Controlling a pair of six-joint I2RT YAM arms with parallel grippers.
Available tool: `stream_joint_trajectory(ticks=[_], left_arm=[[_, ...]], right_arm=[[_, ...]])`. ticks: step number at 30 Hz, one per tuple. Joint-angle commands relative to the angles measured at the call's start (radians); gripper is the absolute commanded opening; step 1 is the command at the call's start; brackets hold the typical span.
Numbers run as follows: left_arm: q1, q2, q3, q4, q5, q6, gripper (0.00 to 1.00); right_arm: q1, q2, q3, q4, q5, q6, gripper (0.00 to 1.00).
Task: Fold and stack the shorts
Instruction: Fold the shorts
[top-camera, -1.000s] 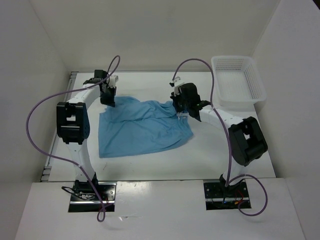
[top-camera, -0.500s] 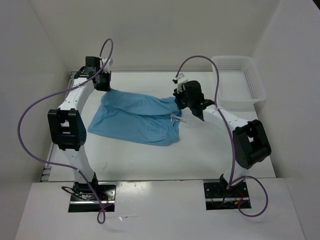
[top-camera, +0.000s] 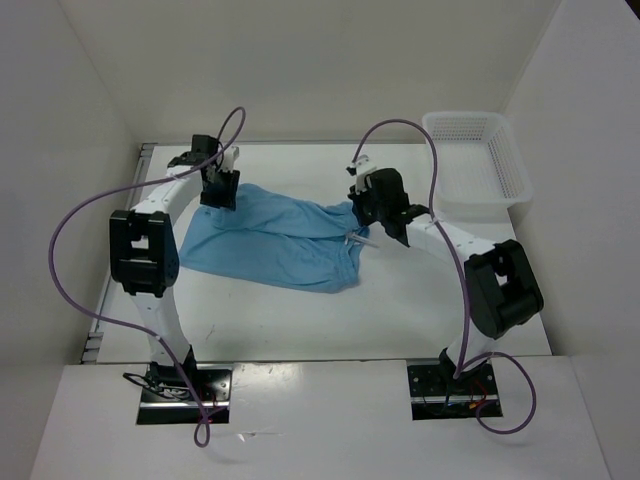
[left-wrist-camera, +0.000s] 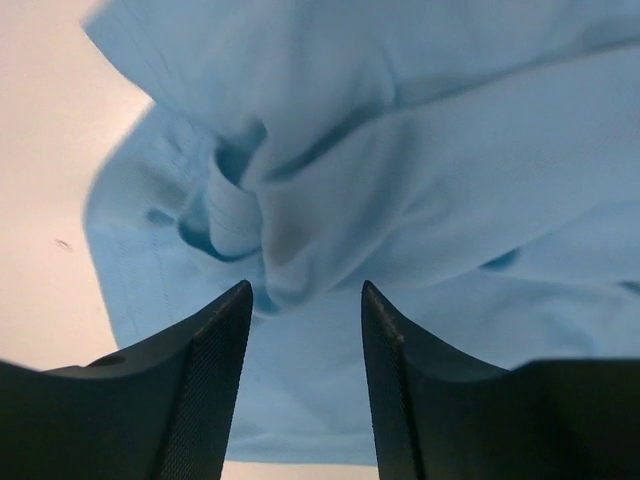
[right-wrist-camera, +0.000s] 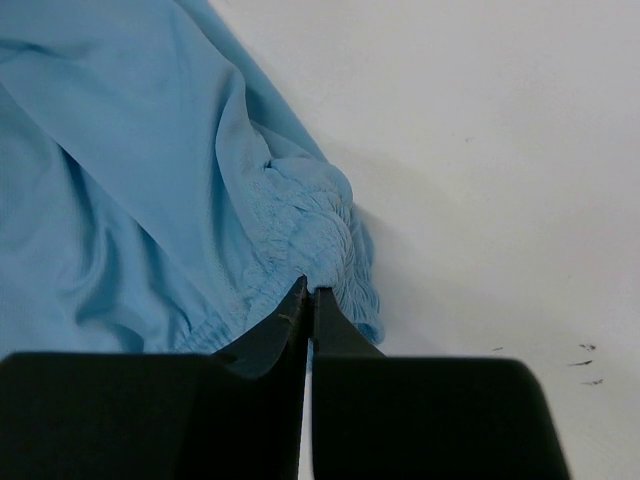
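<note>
- Light blue soft cloth: the shorts (top-camera: 275, 240) lie mid-table (top-camera: 420, 300), rumpled and partly doubled over, running from the ten o'clock side towards three o'clock.
- The left gripper (left-wrist-camera: 305, 290) hovers over the cloth's eleven o'clock corner, jaws apart; a bunched fold sits just beyond the tips, and nothing is clamped.
- The right gripper (right-wrist-camera: 308, 292) is at the cloth's three o'clock end, its jaws pressed together with the gathered elastic waistband (right-wrist-camera: 320, 235) pinched at the tips.
- Handling, as a judgement: the fabric is light and limp, will drape and crease rather than hold a fold, and slides easily on the smooth top.
- The best holds are the thick waistband and the hemmed leg corners; a single loose layer is likely to slip.
- A white mesh basket (top-camera: 470, 198) stands at the table's two o'clock corner, well apart from the cloth.
</note>
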Motion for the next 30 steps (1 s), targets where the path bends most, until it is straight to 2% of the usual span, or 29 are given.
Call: stream_joint_trajectory(ticks=[1,4,8,11,17,20,23,26,27,28,30], left_arm=[[0.014,0.001,0.109,0.094,-0.02,0.003,0.56],[0.034,0.072,0.247,0.105,-0.009,0.003,0.56],[0.034,0.253,0.442,0.042,-0.021,0.003,0.48],[0.034,0.357,0.551,-0.018,-0.046,0.003,0.47],[0.034,0.438,0.562,-0.029,-0.103,0.003,0.45],[0.045,0.46,0.571,-0.047,-0.084,0.003,0.45],[0.054,0.471,0.553,-0.047,-0.026,0.003,0.56],[0.054,0.48,0.553,-0.038,0.022,0.003,0.57],[0.054,0.491,0.553,-0.038,0.035,0.003,0.55],[0.045,0.507,0.565,-0.065,0.035,0.003,0.44],[0.035,0.523,0.565,-0.088,0.063,0.003,0.32]], right_arm=[[-0.008,-0.07,-0.029,0.036,0.007,-0.018,0.0],[-0.008,-0.081,-0.067,0.016,0.007,-0.028,0.0],[-0.046,-0.081,-0.078,0.016,0.039,-0.018,0.0],[-0.067,-0.055,-0.064,0.007,0.039,0.006,0.0],[-0.076,-0.035,-0.019,-0.015,0.003,-0.003,0.0],[-0.076,-0.026,-0.019,-0.024,-0.007,-0.003,0.0],[-0.076,-0.026,-0.019,-0.024,-0.016,-0.003,0.0],[-0.076,-0.026,-0.019,-0.024,-0.027,-0.003,0.0],[-0.076,-0.026,-0.019,-0.024,-0.027,-0.012,0.0],[-0.076,-0.026,-0.01,-0.024,-0.027,-0.012,0.0],[-0.076,-0.026,-0.01,-0.024,-0.016,-0.012,0.0]])
